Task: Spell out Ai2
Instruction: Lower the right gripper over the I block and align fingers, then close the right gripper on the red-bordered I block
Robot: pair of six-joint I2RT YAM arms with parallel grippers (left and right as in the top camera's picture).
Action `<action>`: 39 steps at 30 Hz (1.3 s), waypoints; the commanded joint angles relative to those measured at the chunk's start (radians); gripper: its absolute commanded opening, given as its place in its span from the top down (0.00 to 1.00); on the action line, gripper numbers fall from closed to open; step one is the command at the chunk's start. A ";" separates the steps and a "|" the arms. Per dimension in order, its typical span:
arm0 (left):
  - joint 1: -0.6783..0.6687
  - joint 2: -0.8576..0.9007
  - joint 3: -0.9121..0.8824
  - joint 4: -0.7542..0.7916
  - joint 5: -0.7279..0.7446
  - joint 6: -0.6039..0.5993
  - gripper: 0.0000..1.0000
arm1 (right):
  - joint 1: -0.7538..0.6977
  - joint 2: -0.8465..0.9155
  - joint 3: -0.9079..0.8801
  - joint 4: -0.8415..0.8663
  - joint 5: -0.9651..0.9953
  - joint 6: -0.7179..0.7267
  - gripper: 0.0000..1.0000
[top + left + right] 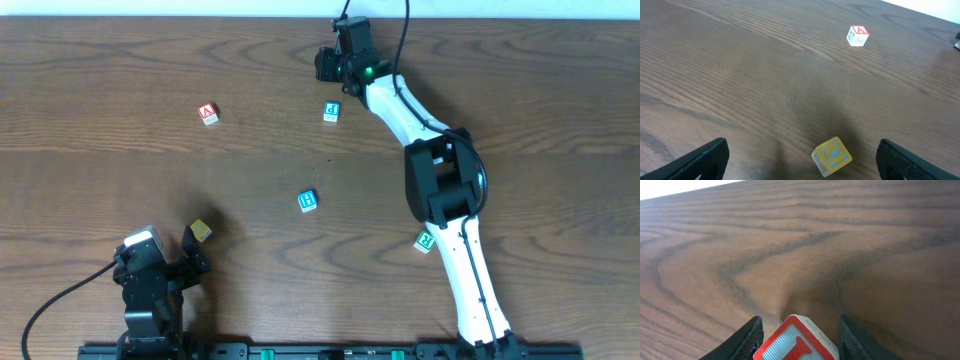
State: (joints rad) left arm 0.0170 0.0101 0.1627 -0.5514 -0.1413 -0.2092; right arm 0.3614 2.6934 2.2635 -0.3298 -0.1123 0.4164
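Left jaws: the left gripper (pixel 802 150) is spread wide, one dark finger (pixel 695 162) at each lower corner of the left wrist view, holding nothing.
Between them: a yellow block (pixel 831 156) sits on the table (pixel 740 75) near the bottom edge, right of centre, tilted on a corner and clear of both fingers.
Yellow block marking: a yellow oval on a blue-grey square; no letter that I can read.
Right jaws: the right gripper (pixel 800 325) is closed in on a red block (pixel 795 342), a finger pressed to each side, at the bottom centre of the right wrist view.
Red block marking: red border, pale face, a red character cut off by the frame edge; I cannot tell which.
Right arm: stretched to the top centre of the overhead view.
A block (pixel 208 113): upper left of the overhead view, alone, red "A" on white, well apart from both grippers.
Upper blue block (pixel 332 111): just below the right gripper; print too small to read.
Lower blue block (pixel 308 201): middle of the table; white mark, unreadable.
Green block (pixel 427 241): right of centre, just beside the right arm; letter unclear.
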 commanded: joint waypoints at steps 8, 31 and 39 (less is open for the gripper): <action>0.003 -0.006 -0.015 0.002 -0.006 -0.007 0.05 | 0.012 -0.018 0.135 -0.249 0.000 -0.059 0.50; 0.003 -0.006 -0.015 0.002 -0.006 -0.007 0.05 | 0.006 -0.018 0.312 -0.394 -0.226 -0.071 0.01; 0.003 -0.006 -0.015 0.002 -0.006 -0.007 0.05 | 0.006 -0.018 0.312 -0.394 -0.129 0.056 0.01</action>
State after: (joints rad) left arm 0.0170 0.0101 0.1627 -0.5514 -0.1413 -0.2092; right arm 0.3653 2.6896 2.5534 -0.7044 -0.3111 0.3763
